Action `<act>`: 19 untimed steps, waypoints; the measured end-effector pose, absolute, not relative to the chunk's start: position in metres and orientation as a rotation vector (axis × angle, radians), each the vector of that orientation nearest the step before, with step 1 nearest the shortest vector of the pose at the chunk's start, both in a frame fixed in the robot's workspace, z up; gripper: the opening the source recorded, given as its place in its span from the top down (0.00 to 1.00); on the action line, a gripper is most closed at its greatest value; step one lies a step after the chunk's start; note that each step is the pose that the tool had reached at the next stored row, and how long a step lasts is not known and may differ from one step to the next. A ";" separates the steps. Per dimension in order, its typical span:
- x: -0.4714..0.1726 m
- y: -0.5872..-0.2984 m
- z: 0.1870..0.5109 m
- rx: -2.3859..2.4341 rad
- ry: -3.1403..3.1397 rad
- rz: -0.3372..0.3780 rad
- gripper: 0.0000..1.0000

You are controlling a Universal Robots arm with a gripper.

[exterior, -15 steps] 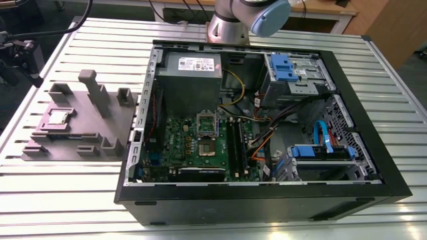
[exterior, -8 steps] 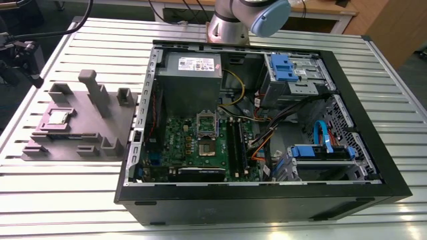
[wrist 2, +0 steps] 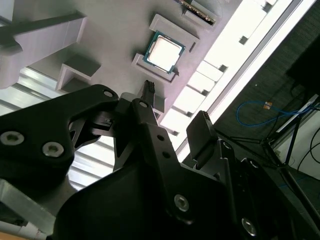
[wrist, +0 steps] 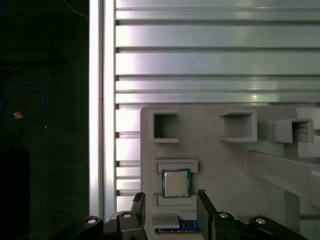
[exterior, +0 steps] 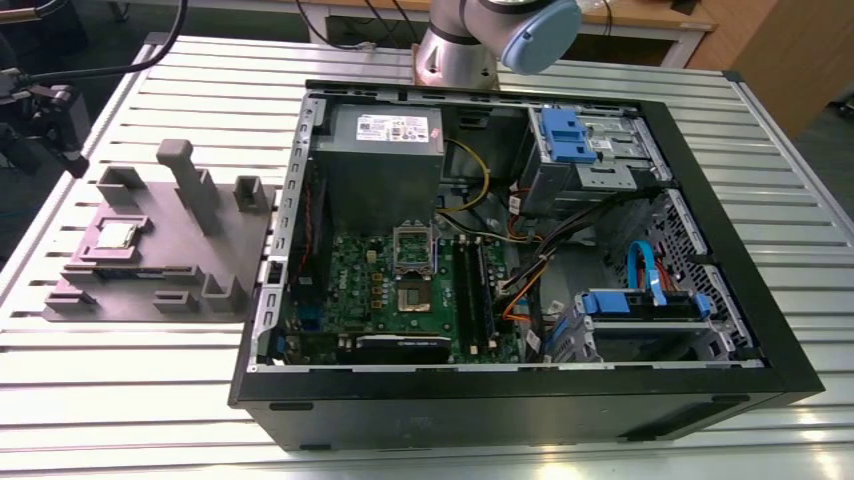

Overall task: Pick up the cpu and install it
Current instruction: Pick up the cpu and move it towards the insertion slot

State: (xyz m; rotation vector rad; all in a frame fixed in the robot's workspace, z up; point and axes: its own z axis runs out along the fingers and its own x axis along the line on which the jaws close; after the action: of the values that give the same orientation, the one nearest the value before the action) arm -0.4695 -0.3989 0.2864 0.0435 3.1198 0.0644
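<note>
The cpu (exterior: pixel 118 235), a small square chip with a silver top, lies flat in a shallow seat on the grey plastic fixture (exterior: pixel 174 265) at the exterior view's left. In both wrist views the cpu (wrist: pixel 176 183) (wrist 2: pixel 164 51) sits just beyond my fingertips. My gripper (wrist: pixel 171 200) (wrist 2: pixel 175 104) is open, its two black fingers spread wider than the chip, with nothing between them. It hangs above the fixture's outer edge, apart from the chip. In the exterior view the gripper (exterior: pixel 38 125) is the black shape at the far left.
An open computer case (exterior: pixel 747 330) lies to the exterior view's right of the fixture, with a green motherboard (exterior: pixel 354 275) and its open cpu socket (exterior: pixel 411 290). Upright blocks (exterior: pixel 180 170) rise from the fixture. The slatted metal table (wrist: pixel 215 60) ends close beside the fixture.
</note>
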 end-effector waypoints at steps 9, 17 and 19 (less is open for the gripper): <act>-0.470 -0.399 0.282 0.043 3.120 0.064 0.47; -0.470 -0.399 0.278 0.043 3.120 0.064 0.47; -0.470 -0.399 0.278 0.043 3.120 0.064 0.47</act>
State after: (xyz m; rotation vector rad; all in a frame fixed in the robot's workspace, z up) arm -0.4695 -0.3989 0.2776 0.0435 3.1199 0.0643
